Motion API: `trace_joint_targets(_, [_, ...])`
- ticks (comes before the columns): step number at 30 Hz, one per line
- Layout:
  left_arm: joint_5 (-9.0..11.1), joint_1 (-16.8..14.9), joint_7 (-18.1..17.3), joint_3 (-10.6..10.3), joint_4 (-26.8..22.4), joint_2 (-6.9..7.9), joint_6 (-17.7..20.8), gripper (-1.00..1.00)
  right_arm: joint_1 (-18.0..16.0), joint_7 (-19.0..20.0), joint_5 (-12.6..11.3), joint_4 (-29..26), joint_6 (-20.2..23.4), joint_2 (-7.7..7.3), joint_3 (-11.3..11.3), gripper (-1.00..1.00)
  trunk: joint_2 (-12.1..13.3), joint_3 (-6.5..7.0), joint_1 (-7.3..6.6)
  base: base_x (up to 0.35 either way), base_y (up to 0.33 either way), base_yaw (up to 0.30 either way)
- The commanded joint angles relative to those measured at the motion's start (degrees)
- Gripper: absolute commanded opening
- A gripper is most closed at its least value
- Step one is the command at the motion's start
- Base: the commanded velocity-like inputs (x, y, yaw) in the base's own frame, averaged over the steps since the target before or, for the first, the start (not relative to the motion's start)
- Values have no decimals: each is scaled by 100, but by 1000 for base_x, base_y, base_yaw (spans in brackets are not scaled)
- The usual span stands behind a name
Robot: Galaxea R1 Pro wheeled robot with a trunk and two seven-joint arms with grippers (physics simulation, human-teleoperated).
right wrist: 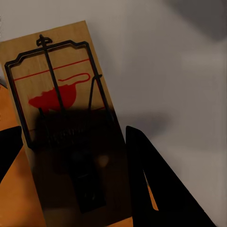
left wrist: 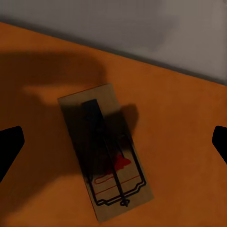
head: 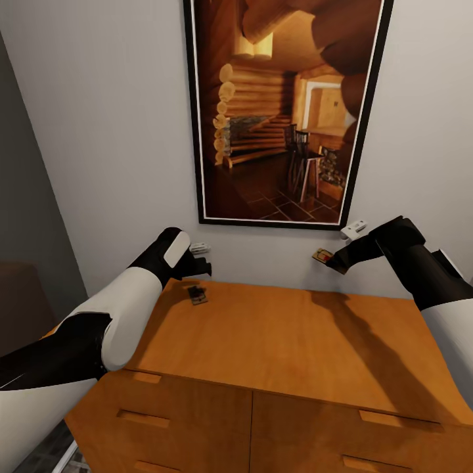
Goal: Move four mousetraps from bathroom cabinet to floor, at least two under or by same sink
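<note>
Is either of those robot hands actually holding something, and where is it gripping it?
The right gripper holds a mousetrap by one end, lifted above the cabinet. The left gripper is open above another mousetrap, holding nothing.

Both arms wore smooth white shells on the long segments behind the claws, broken by matte black sections. The left arm had a black elbow band, a white forearm, then a black wrist housing with a rounded white panel just behind the left claw. The right arm showed a white segment, then an angular black forearm with a white stripe tapering to the right claw. The fingers were plain black wedges, unmarked.
</note>
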Motion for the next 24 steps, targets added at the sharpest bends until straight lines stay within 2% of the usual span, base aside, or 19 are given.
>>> trace_joint_targets(1, [38, -4, 50, 30, -7, -5, 15, 100, -7, 44, 47, -7, 21, -5, 11, -100, -4, -7, 0, 0, 0, 0])
trace_joint_targets(15, [51, -4, -6, 23, -19, -5, 15, 100, 97, 49, 23, -111, 21, 24, 20, -100, -4, -7, 0, 0, 0, 0])
trace_joint_targets(19, [53, -4, -10, 25, -19, -5, 15, 100, 293, 65, 1, -285, 21, 25, 20, -100, -4, -7, 0, 0, 0, 0])
trace_joint_targets(24, [55, -4, -11, 26, -19, -5, 15, 100, 603, 129, -28, -953, 21, 4, 14, -100, -4, -7, 0, 0, 0, 0])
